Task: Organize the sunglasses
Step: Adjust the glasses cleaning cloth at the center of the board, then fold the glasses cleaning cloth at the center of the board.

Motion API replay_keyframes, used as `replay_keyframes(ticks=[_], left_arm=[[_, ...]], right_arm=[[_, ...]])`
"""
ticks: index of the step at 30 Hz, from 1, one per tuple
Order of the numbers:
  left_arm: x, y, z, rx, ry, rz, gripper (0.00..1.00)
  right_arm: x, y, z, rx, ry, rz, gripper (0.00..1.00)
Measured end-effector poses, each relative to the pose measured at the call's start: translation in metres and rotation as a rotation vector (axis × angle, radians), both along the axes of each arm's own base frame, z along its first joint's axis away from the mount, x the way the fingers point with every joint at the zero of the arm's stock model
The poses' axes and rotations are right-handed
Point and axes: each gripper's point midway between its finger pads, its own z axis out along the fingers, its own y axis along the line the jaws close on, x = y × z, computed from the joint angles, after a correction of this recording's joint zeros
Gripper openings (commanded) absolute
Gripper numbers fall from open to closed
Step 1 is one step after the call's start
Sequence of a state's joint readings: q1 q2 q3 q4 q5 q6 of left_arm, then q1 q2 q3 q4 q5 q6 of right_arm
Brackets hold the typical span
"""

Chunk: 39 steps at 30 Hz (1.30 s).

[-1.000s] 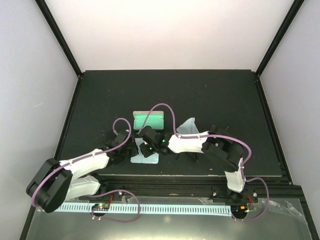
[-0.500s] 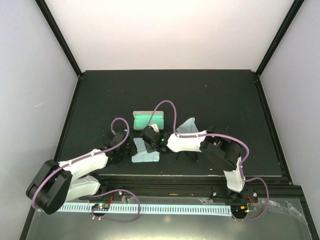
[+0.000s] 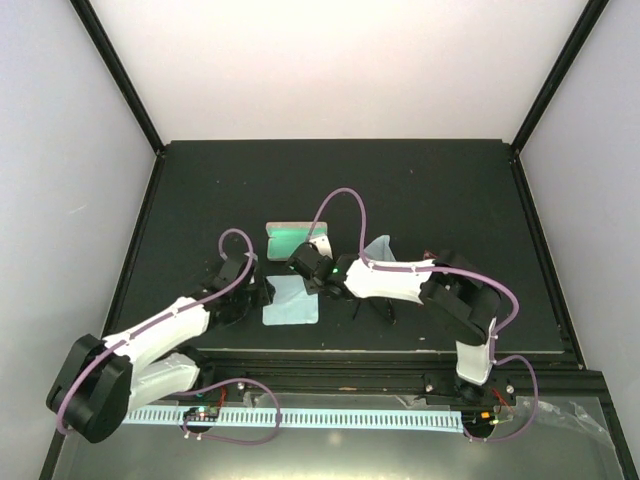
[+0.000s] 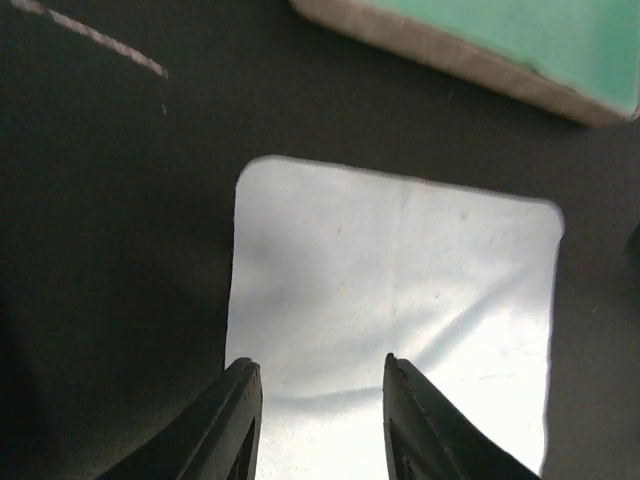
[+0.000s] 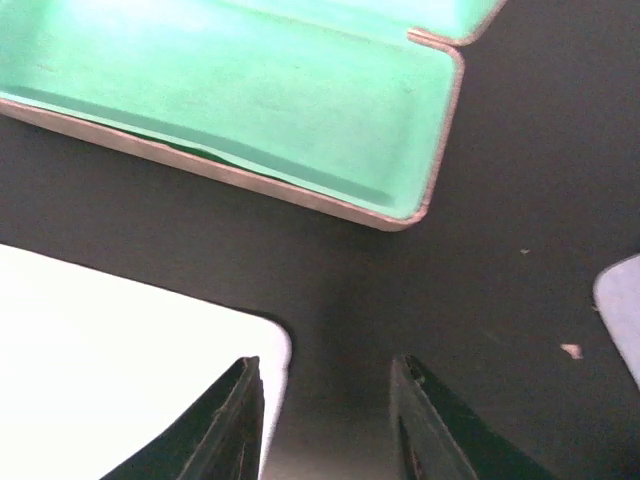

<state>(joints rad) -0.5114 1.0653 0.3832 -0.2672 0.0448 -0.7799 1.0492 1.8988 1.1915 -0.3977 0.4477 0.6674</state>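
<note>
The black table (image 3: 420, 190) carries everything, with the two arms reaching in from 6 o'clock. The right arm (image 3: 390, 280) lies across the middle and the left arm (image 3: 165, 325) angles in from 8 o'clock.

The open case (image 3: 297, 238) sits at the centre, and its green lining is bare (the right wrist view shows nothing inside). At the case's 6 o'clock lies a light blue cloth (image 3: 291, 302). A second cloth (image 3: 378, 250) sits rumpled at the case's 3 o'clock.

A second ago the first cloth already lay roughly flat below both grippers. Now it lies spread flat as a neat square and both are open. I take that as the cloth laid out ready, so fetching a pair comes next.

The left gripper (image 4: 318, 365) hangs over the cloth's 9 o'clock edge, fingers parted and nothing between them. The right gripper (image 5: 325, 362) has drawn back toward the case, over the cloth's 12 o'clock corner, fingers likewise apart and empty.

The sunglasses are not plainly in view, being neither in the case nor on the cloth. Some thin dark shapes (image 3: 372, 308) under the right forearm might be a pair, but I cannot tell.
</note>
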Motion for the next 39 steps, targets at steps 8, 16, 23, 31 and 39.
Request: replay_keyframes(ticks=[8, 16, 23, 31, 39], left_arm=[[0.023, 0.016, 0.020, 0.019, -0.042, 0.062, 0.37], [0.025, 0.025, 0.008, 0.029, 0.005, 0.070, 0.35], [0.023, 0.023, 0.001, 0.023, 0.035, 0.052, 0.40], [0.021, 0.019, -0.004, 0.010, 0.057, 0.025, 0.41], [0.022, 0.013, -0.012, 0.011, 0.093, -0.013, 0.40]], right_arm=[[-0.015, 0.025, 0.002, 0.089, 0.086, 0.128, 0.27], [-0.070, 0.030, -0.024, 0.195, 0.336, 0.254, 0.22], [-0.086, 0.028, -0.028, 0.240, 0.403, 0.273, 0.20], [-0.089, -0.012, -0.029, 0.170, 0.353, 0.182, 0.20], [-0.080, -0.036, -0.022, 0.079, 0.295, 0.114, 0.32]])
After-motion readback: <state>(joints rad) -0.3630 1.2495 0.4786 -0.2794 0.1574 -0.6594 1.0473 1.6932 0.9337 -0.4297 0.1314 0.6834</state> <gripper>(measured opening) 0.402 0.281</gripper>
